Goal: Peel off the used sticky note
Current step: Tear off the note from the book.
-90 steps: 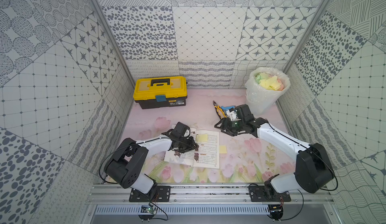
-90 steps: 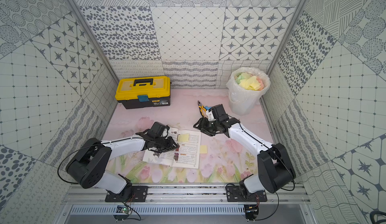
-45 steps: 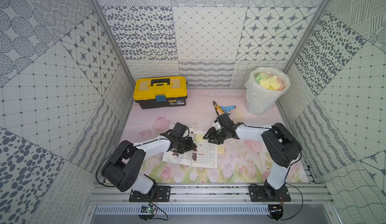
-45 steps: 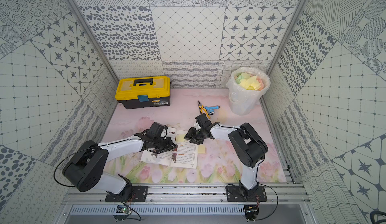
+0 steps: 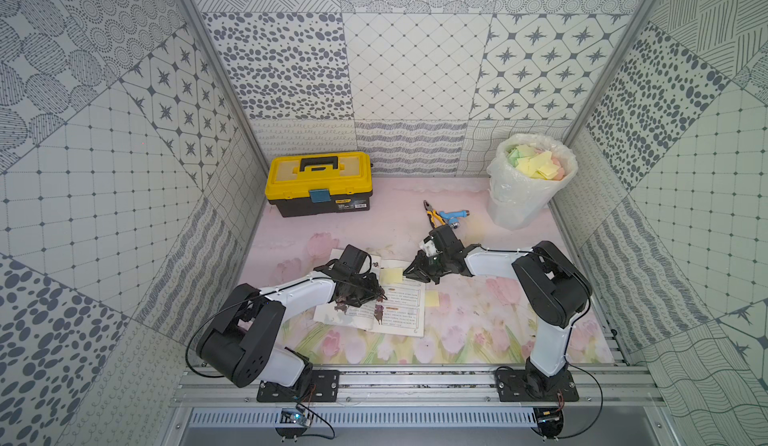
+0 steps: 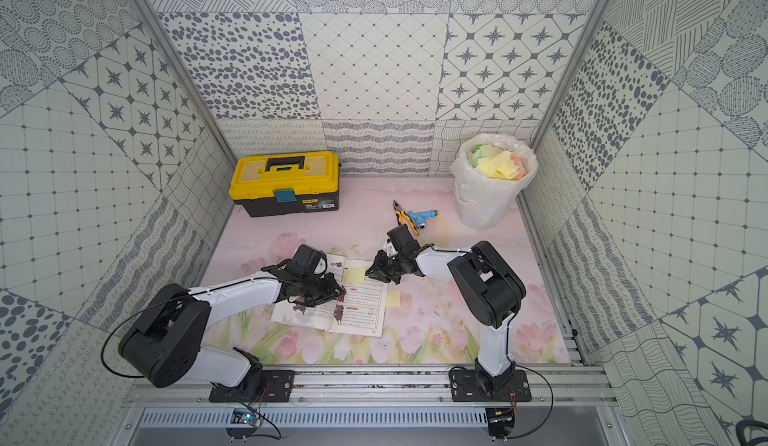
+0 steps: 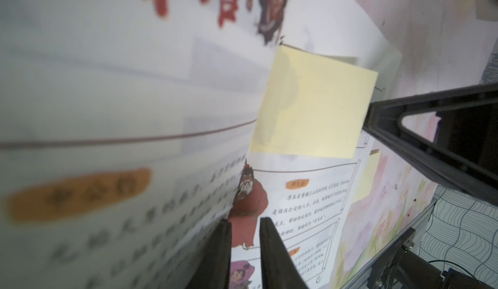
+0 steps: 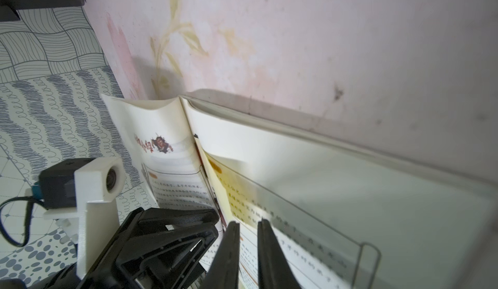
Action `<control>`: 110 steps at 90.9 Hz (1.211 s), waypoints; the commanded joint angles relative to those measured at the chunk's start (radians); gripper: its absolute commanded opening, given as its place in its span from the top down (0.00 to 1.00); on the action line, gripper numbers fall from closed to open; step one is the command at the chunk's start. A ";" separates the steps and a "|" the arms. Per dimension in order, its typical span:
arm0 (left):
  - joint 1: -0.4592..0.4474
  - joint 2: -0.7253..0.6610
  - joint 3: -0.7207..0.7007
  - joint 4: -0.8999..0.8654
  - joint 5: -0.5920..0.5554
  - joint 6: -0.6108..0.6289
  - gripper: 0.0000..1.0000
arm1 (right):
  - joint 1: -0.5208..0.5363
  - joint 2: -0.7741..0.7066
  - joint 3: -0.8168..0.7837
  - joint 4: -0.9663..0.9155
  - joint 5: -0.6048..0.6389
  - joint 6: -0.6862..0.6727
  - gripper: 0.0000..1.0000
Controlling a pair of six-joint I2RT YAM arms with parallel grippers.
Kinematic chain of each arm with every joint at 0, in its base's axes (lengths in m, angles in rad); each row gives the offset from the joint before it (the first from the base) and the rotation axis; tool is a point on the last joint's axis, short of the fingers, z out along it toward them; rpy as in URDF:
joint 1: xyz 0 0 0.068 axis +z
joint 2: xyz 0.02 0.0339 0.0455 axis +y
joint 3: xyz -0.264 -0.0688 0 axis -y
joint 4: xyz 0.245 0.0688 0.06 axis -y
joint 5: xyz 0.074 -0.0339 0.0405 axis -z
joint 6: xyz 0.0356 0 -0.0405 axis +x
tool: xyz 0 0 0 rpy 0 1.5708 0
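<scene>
Your left claw [image 5: 376, 294] pins the open book [image 5: 399, 311], nearly clenched; your right claw [image 5: 409, 275], narrowed, is at the sticky note [image 5: 392, 275] edge. Next: peel gently.

Pale yellow sticky note [image 5: 392, 275], yellow-and-black toolbox [image 5: 319, 184], pink floral table [image 5: 478, 323], grey-patterned walls [image 5: 415, 69].

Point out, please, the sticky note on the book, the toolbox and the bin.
Sticky note [image 7: 314, 107]: left wrist view, middle of its face.
Toolbox [image 5: 318, 173]: a top view, yellow lid.
Bin [image 6: 490, 204]: a top view, bagged side wall.
</scene>
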 commanded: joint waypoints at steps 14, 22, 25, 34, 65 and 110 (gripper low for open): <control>0.014 0.038 -0.015 -0.054 -0.054 -0.028 0.78 | 0.012 0.024 0.037 0.063 -0.036 0.022 0.82; 0.015 0.033 -0.017 -0.053 -0.055 -0.025 0.78 | 0.023 0.033 0.052 0.052 -0.038 0.020 0.79; 0.014 0.032 -0.017 -0.054 -0.056 -0.025 0.78 | 0.026 0.039 0.059 0.047 -0.037 0.017 0.77; 0.016 0.032 -0.018 -0.057 -0.060 -0.024 0.78 | 0.029 0.054 0.075 0.025 -0.037 0.005 0.71; 0.030 0.030 -0.048 -0.038 -0.048 -0.022 0.79 | 0.025 -0.001 0.069 -0.087 0.062 -0.079 0.56; 0.031 0.037 -0.058 -0.023 -0.038 -0.023 0.80 | 0.051 0.066 0.087 0.019 -0.034 0.008 0.70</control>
